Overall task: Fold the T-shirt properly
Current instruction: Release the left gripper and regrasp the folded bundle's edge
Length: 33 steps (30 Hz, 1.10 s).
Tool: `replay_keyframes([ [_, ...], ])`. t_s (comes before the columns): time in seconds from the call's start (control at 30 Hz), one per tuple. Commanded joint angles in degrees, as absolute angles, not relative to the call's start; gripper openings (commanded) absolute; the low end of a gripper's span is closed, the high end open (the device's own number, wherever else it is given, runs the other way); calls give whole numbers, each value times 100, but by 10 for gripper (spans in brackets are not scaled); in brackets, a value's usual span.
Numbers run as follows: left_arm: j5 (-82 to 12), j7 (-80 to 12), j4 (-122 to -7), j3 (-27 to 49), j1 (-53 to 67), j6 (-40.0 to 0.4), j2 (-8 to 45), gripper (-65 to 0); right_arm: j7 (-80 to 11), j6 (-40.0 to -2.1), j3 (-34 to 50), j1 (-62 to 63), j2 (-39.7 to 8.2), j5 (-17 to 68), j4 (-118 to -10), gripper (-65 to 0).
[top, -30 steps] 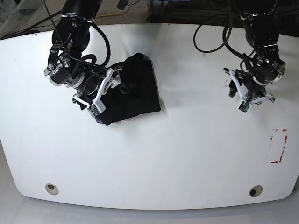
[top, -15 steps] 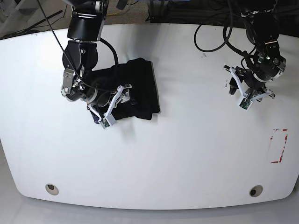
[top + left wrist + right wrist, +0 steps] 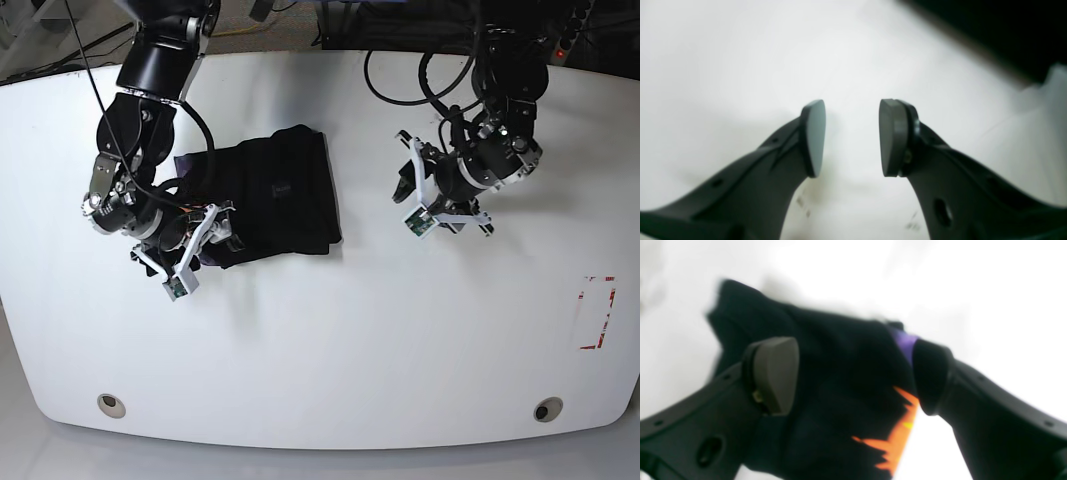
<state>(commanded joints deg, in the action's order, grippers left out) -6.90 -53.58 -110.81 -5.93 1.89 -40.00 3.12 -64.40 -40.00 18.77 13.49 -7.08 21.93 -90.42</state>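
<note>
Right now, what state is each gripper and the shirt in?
T-shirt: partly folded, lying on the table, a strip of its orange and purple print showing.
Left gripper: open, holding nothing, beside the shirt.
Right gripper: open, over the shirt.
Table: upright.

No texts, labels, brands, numbers or signs could be read in any of the views; red marks (image 3: 597, 313) were seen on the table (image 3: 400, 370), but no characters could be made out.

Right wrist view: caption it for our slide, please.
Open right gripper over a folded black T-shirt, orange print showing.
</note>
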Motion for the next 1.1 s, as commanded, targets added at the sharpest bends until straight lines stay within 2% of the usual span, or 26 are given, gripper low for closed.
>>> replay_keyframes([
  [0.2, -690, -5358, -11046, -1253, -127, -4000, 84, -413, -5429, -4000, 1842, 1552, -901, 2149, -7538, -155],
  [0.3, -690, -5358, -11037, -1578, -233, -4000, -4, -413, -5253, -4000, 1851, 1692, -1068, 2202, -7046, -155],
  [0.53, -690, -5358, -10809, -2070, -171, -4000, -145, -411, -5886, -4000, 2114, 1710, -1262, 2352, -8321, -155],
  [0.67, -690, -5358, -10501, -2264, -101, -4000, -180, -411, -5947, -4000, 2132, 1921, -1402, 2193, -8479, -155],
  [0.8, -690, -5358, -10360, -2369, 31, -4000, -338, -411, -5842, -4000, 2123, 2255, -1393, 1516, -8233, -155],
  [1.0, -690, -5358, -10088, -2633, 171, -4000, -347, -411, -4479, -4000, 1701, 2554, -1130, -277, -7424, -159],
  [1.1, -690, -5358, -9736, -2615, 171, -4000, -356, -411, -3749, -4000, 1455, 2571, -1086, -796, -6826, -228],
])
